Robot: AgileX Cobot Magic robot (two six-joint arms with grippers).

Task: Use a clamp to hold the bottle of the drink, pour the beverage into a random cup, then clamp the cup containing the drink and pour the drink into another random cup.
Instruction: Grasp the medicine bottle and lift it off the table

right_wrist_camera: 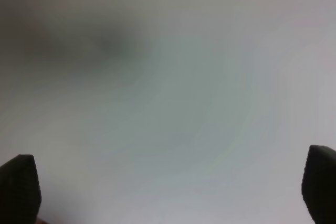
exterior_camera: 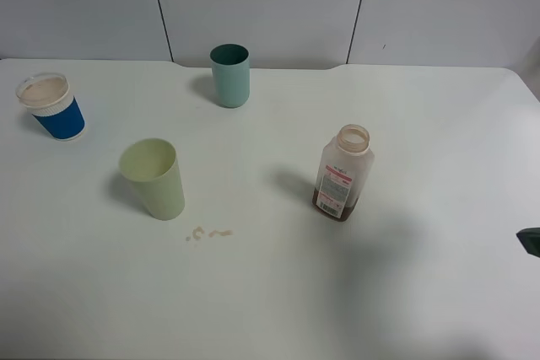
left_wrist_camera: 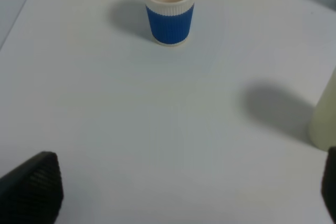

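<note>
We look down on a white counter (exterior_camera: 439, 124) with four containers standing upright and well apart. The bottle of the drink (exterior_camera: 344, 173), clear plastic with a white and pink-red label, stands right of the counter's middle with its wide neck open. A shallow layer of brown beverage (exterior_camera: 336, 206) sits at its bottom.

At the bottle's 9 o'clock stands the pale yellow-green tumbler (exterior_camera: 153, 179). From that tumbler, the short blue paper cup (exterior_camera: 52, 107) with its white rim band is at 10 o'clock. The darker teal tumbler (exterior_camera: 229, 75) is at 1 o'clock, near the far edge. A few small tan drips (exterior_camera: 207, 233) mark the counter at the pale tumbler's 5 o'clock, just beside its base.

At the bottle's 4 o'clock, at the very edge of the overhead view, a small dark piece of the right arm (exterior_camera: 530, 242) shows.

The left gripper (left_wrist_camera: 184, 187) hangs above bare counter, its textured black fingers (left_wrist_camera: 31, 190) spread wide and holding nothing. In its wrist view the blue cup is ahead and the pale tumbler is at one side.

The right gripper (right_wrist_camera: 170, 182) also has its fingers spread wide and empty, over blurred white counter.
</note>
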